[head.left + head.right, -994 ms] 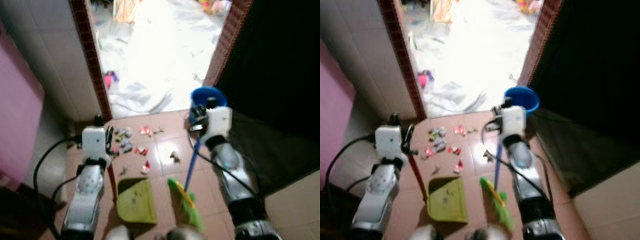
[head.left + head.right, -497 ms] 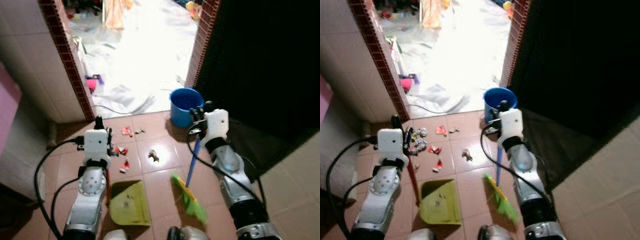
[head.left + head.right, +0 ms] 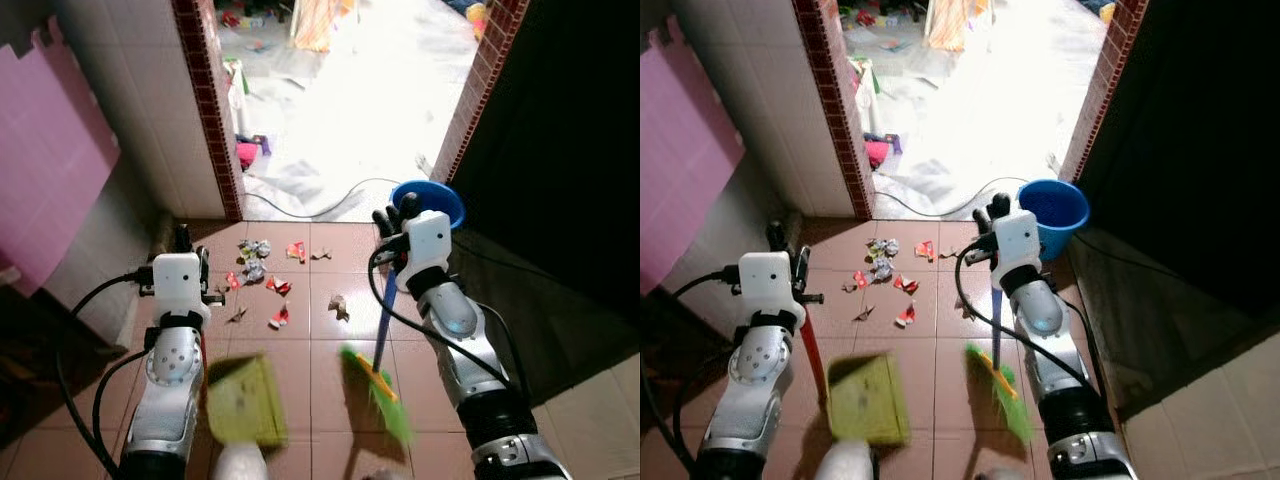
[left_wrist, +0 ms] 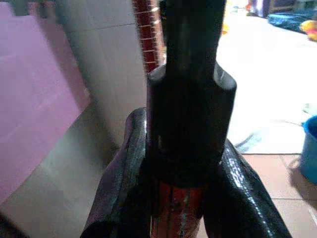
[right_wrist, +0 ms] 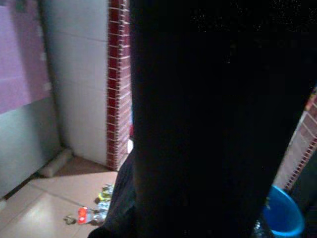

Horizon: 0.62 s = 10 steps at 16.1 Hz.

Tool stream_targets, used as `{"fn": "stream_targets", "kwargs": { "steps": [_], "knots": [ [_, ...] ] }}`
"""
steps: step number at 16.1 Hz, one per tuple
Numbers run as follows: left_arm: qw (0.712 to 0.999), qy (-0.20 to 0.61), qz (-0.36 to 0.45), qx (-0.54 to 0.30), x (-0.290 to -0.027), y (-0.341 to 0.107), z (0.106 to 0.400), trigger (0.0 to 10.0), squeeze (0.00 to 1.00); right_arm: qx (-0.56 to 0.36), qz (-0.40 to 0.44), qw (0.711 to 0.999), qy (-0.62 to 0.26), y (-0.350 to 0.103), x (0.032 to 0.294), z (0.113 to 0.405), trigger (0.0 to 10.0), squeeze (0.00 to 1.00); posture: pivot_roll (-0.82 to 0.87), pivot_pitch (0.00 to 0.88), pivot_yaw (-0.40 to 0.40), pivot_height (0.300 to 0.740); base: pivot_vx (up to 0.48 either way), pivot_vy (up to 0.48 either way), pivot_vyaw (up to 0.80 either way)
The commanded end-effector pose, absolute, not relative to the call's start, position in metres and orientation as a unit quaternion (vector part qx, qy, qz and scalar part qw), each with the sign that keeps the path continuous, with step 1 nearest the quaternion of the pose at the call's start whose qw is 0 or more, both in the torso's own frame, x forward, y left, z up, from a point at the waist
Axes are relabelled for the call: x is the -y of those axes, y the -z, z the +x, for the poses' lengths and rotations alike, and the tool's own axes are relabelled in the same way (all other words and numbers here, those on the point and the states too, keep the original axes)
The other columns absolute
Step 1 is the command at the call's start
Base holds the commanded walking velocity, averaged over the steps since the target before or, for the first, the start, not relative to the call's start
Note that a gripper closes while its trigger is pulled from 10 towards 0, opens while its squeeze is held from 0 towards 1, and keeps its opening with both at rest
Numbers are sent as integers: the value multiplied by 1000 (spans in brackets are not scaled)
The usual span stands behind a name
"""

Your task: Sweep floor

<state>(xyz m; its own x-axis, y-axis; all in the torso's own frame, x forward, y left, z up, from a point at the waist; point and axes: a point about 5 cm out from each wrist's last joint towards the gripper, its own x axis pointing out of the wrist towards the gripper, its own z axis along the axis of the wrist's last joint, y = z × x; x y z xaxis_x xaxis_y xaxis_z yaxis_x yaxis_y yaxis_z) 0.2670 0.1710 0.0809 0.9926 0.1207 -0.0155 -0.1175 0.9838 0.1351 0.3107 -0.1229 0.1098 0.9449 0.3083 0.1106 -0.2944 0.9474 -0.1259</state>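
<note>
Left gripper [image 4: 181,163] clamps the red dustpan handle [image 3: 812,358]; right gripper [image 3: 990,222] grips the blue broom [image 3: 997,330]; litter [image 3: 262,280] lies ahead.

A floor of reddish-brown square tiles [image 3: 310,350] runs up to an open doorway, where strong daylight washes out a pale outdoor ground [image 3: 350,120]. Dark red brick trim [image 3: 208,110] frames the opening on the robot's left, with a matching brick edge [image 3: 478,90] on its right. Beside the left trim stands a wall of pale tiles [image 3: 130,90], and further left a pink panel [image 3: 50,170] leans against it. The area to the right of the doorway lies in deep shadow [image 3: 570,150]. Beyond the threshold, a thin cable [image 3: 330,205] curls across the bright ground, and coloured clutter [image 3: 250,18] sits at the far edge, too blurred to identify.
</note>
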Motion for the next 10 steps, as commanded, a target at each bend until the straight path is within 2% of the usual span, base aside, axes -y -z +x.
{"fn": "stream_targets", "kwargs": {
  "steps": [1,10],
  "knots": [
    [996,-57,65,36,-170,-101,277,10000,0,99,-62,982,-147,-126,123,318,10000,0,2,0,1,740,469,0,0],
    [996,-47,57,58,-161,-112,283,10000,0,116,-82,983,-121,-131,127,320,10000,0,-6,0,-1,740,460,0,0]
  ]
}}
